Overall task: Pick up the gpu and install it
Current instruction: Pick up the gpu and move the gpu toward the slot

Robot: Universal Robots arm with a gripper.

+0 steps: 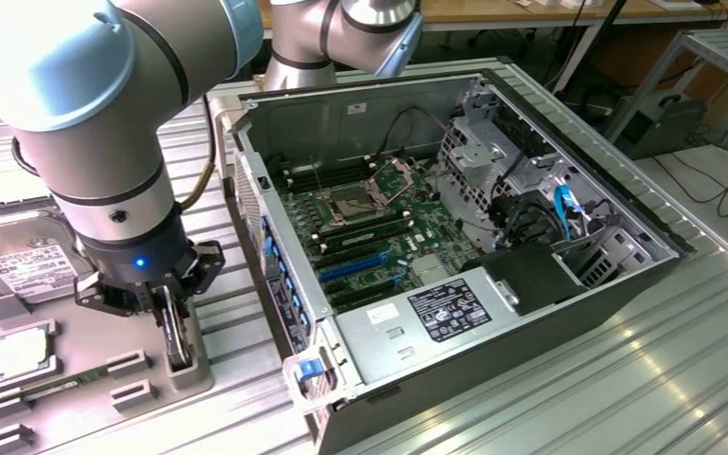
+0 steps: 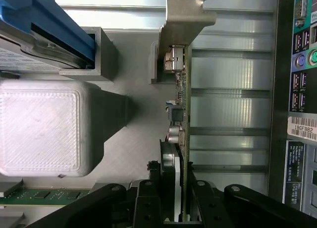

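GPU (image 2: 179, 116), a thin dark card with a silvery metal end bracket, stands on edge in a slot of the grey moulded tray (image 1: 99, 341) at the exterior view's left, just beside the open black metal computer case (image 1: 326, 123). Black fingers (image 2: 147, 203) grasp its two faces. The wrist view shows the bracket at the end away from them, long axis parallel to the case's port panel (image 2: 302, 79). A silver hard drive (image 1: 20, 258) and green memory stick (image 2: 44, 194) share the tray.

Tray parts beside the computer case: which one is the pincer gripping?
The gpu, the dark card standing on edge, clamped in the pincer; the hard drive and memory stick sit apart from it.
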